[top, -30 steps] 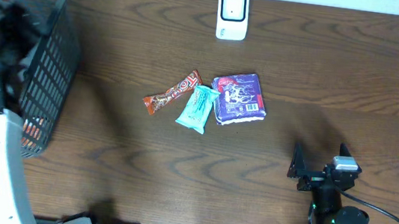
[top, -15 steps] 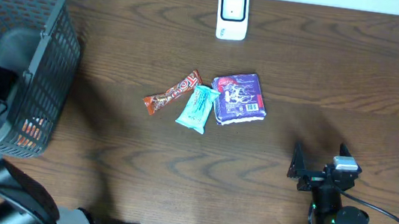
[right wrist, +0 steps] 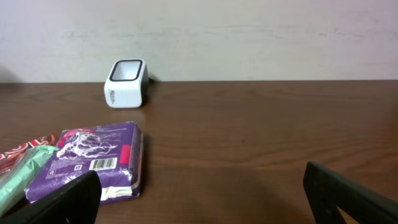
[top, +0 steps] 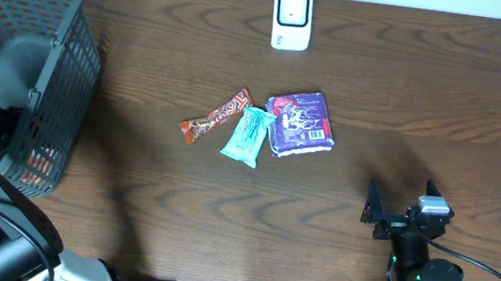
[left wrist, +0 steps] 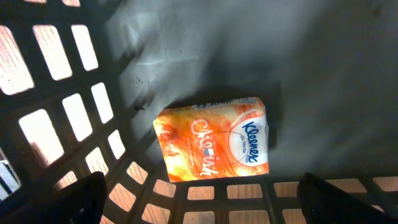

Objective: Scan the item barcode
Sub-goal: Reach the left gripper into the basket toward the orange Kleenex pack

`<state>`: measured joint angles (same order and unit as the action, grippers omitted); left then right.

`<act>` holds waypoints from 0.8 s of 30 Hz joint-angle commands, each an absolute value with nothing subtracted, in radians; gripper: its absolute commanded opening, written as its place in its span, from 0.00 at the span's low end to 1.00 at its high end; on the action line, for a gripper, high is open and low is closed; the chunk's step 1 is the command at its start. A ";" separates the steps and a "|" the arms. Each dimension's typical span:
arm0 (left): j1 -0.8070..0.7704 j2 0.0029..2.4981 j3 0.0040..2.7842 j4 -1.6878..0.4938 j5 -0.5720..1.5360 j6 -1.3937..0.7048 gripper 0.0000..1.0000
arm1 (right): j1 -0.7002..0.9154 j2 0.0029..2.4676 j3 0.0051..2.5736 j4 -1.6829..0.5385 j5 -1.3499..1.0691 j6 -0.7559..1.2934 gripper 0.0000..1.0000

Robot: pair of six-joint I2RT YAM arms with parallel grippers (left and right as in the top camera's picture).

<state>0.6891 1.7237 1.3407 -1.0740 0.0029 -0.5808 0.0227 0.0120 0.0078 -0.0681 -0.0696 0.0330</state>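
Hovering with jaws spread inside the basket (top: 61, 62) at the left, above the tissue pack (left wrist: 214, 146), the left gripper (left wrist: 205, 202) could snag its wall on lifting out. The right gripper (right wrist: 202, 196) sits open, near right; the purple pack (top: 301, 124) lies mid-table, the scanner (top: 292, 18) far beyond.

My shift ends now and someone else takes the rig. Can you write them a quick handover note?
Left gripper: open, empty, in the basket above a tissue pack on its floor.
Right gripper: open, empty, low over the table, facing the scanner.
Before the scanner, bunched together: candy bar, teal bar, purple pack with barcode showing.
Done: cannot tell whether anything was scanned.
Left: take an item, show its barcode to the scanner.
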 commanded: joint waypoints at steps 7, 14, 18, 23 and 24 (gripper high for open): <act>0.680 1.729 1.306 -1.049 0.041 -0.597 0.98 | 0.019 0.007 0.006 -0.071 -0.061 0.029 0.99; 0.679 1.751 1.256 -0.961 0.041 -0.596 0.99 | 0.019 0.007 0.006 -0.071 -0.061 0.029 0.99; 0.679 1.795 1.253 -0.950 0.041 -0.596 0.95 | 0.019 0.007 0.006 -0.071 -0.061 0.029 0.99; 0.679 1.865 1.252 -0.952 0.041 -0.596 0.71 | 0.019 0.007 0.006 -0.071 -0.061 0.029 0.99; 0.680 1.875 1.252 -0.952 0.041 -0.596 0.68 | 0.019 0.007 0.006 -0.071 -0.061 0.029 0.99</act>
<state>0.6834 1.8412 1.2636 -0.9459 0.0460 -0.5945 0.0227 0.0120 0.0078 -0.0681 -0.0696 0.0330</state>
